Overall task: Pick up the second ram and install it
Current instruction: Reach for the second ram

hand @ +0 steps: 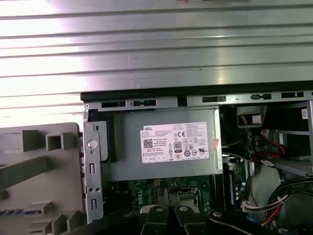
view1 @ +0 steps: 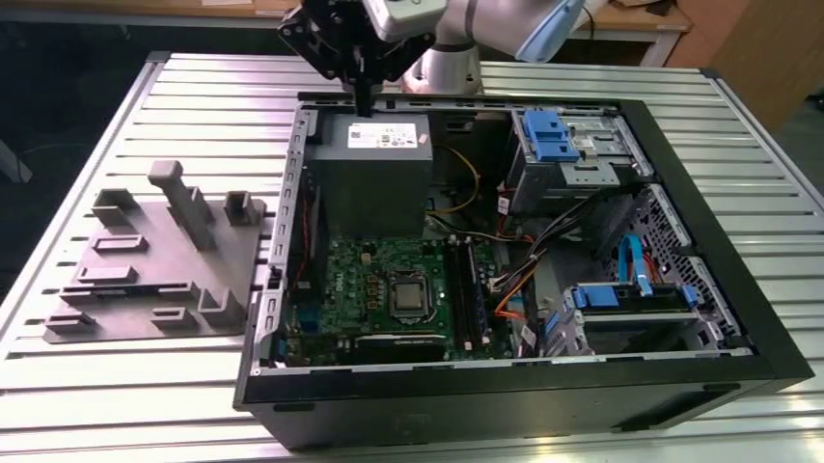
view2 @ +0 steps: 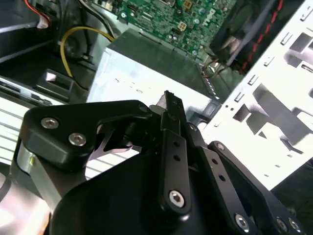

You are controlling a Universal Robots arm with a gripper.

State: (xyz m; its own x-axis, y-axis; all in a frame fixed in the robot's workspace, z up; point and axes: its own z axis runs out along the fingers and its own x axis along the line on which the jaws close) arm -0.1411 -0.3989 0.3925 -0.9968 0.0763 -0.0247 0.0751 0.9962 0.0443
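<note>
- Exterior view: the arm (view1: 508, 24) reaches in from the far side of the slatted worktop (view1: 116, 386), and its pincer (view1: 365, 104) hangs over the far end of the open computer case (view1: 515, 400), just above the grey power-supply box (view1: 373, 169)
- In both wrist views the black fingers (view2: 175, 147) (hand: 157, 215) are pressed together, and nothing can be seen held between them
- Second ram: I cannot pick it out for certain
- A long dark-blue stick (view1: 474, 294) stands on edge in the slots of the green motherboard (view1: 347, 280), near the silver square chip (view1: 409, 294) on the exterior view's right of it; whether this is the second ram I cannot tell
- That stick is well apart from the pincer, with the power-supply box between them
- The grey tray (view1: 142, 289) with upright blocks sits on the worktop just beside the case, on the exterior view's left; a thin bluish streak (hand: 12, 212) on it in the first wrist view is too unclear to name
</note>
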